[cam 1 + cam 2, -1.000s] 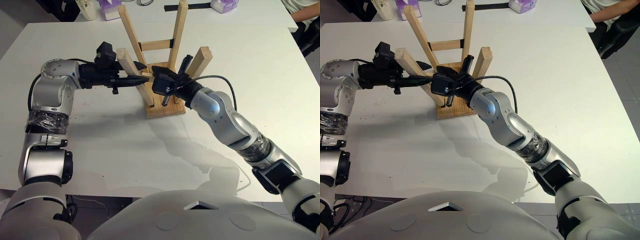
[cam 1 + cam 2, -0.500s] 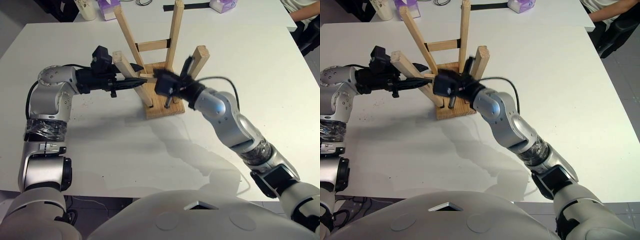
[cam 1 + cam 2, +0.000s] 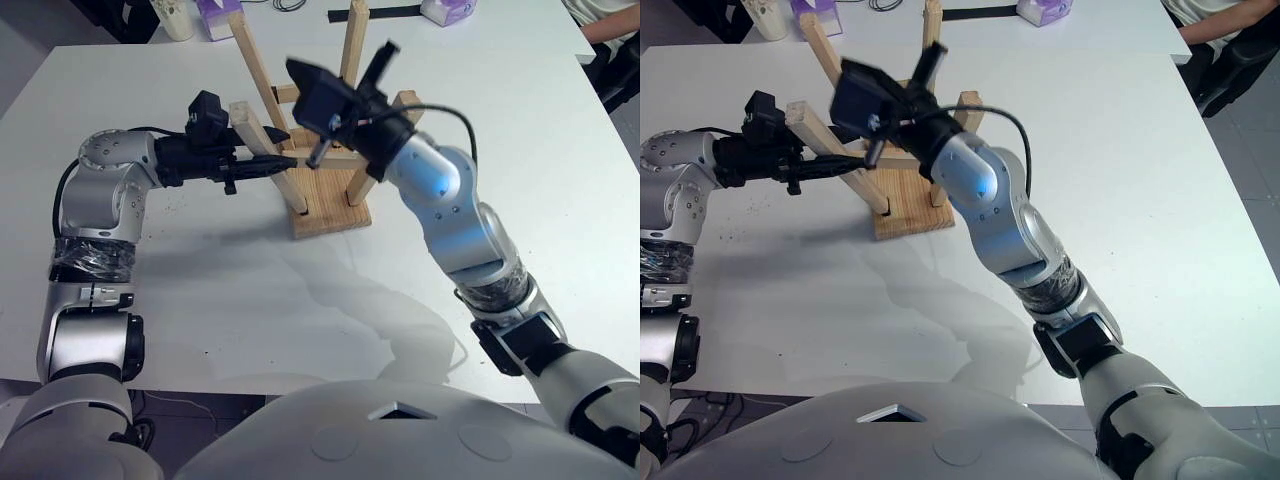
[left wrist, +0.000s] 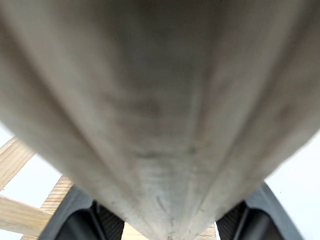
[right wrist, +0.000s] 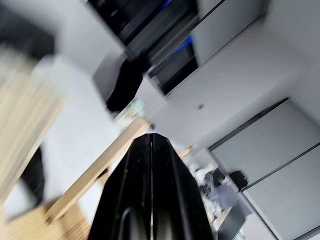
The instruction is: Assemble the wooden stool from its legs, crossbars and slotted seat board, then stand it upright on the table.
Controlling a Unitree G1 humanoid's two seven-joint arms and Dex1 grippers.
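Left eye view: the stool [image 3: 322, 172] stands upside down in the upper middle of the frame, on the worktop [image 3: 520, 150].
Material: pale raw wood with visible grain, all square-cut sticks and one flat slab; the worktop is smooth matt white with a few dark specks.
Seat board [image 3: 330, 217]: a rectangular slab lying flat on the worktop, beneath everything else.
Legs [image 3: 262, 70]: four, rising from the board with their long axes upright but splayed. The two rear ones reach the top edge of the frame; the two nearer ones lean out to left and right.
Crossbars: two counted, both horizontal, one [image 3: 312, 91] between the rear legs and one [image 3: 336, 158] between the nearer pair.
Left tool [image 3: 288, 161]: comes in from the left of the frame pointing right, closed around the nearer left leg [image 3: 250, 125]. In the left wrist view wood fills the gap between its dark fingers [image 4: 80, 225].
Right tool [image 3: 385, 55]: raised above the stool, black fingers pressed together on nothing, pointing up and away.
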